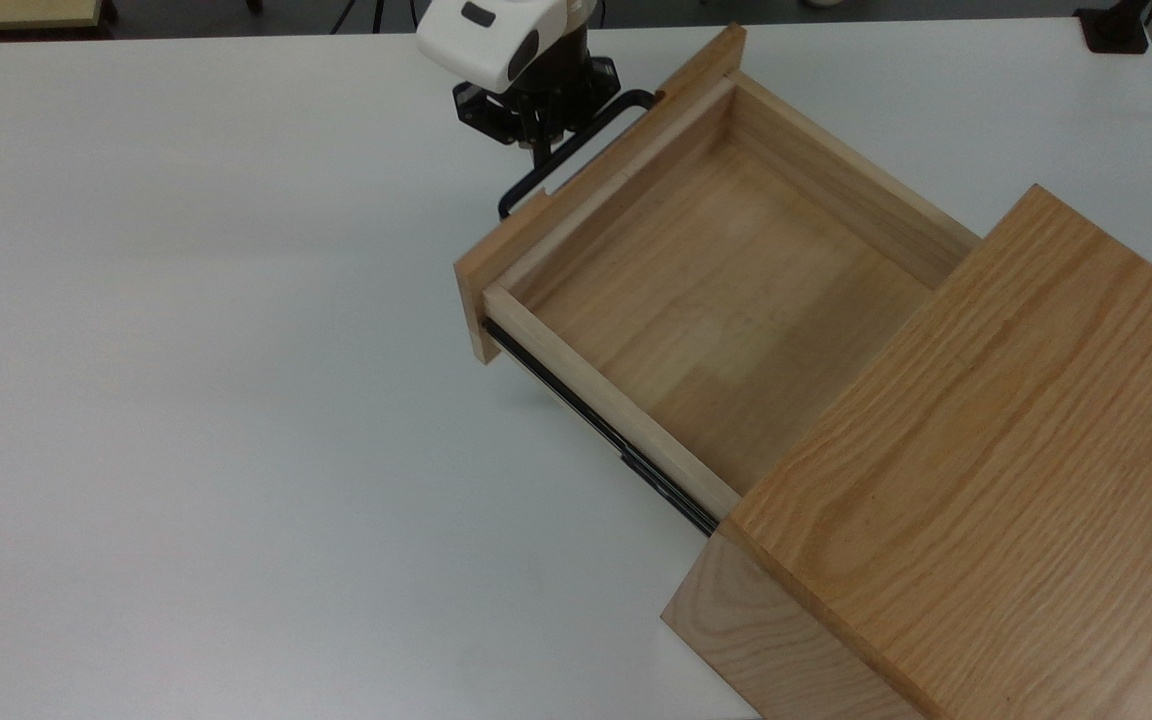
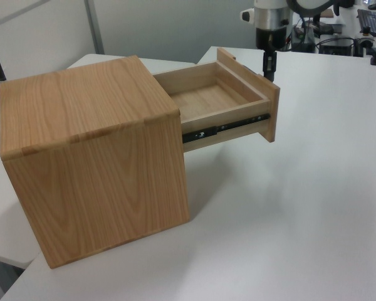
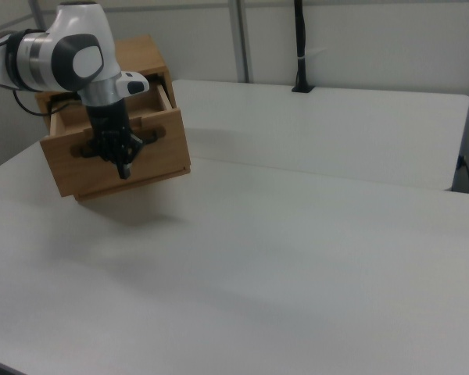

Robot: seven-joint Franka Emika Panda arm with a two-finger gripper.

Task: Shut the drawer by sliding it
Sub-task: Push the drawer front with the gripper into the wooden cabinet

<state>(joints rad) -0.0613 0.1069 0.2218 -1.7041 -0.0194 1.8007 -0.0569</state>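
Note:
The drawer (image 1: 716, 270), a light wooden tray with black side rails, sticks well out of the oak-grained cabinet (image 1: 986, 450) toward the top view's upper left. Its black bar handle (image 1: 526, 190) runs along the flat front panel (image 1: 496, 265). My gripper (image 1: 539, 145) hangs under the white hand, right at the handle against the outside of the panel. In the left view the gripper (image 2: 269, 68) stands upright just behind the drawer's (image 2: 207, 97) front. In the right view the gripper (image 3: 123, 166) points down across the panel (image 3: 160, 160), between the handle's (image 3: 152, 135) ends.
The cabinet stands on a wide white table (image 1: 186, 400). A black clamp (image 1: 1116, 30) sits at the top view's far right corner, and a black post (image 3: 300, 47) rises at the table's back edge in the right view. Desk equipment (image 2: 363, 19) lies beyond the table.

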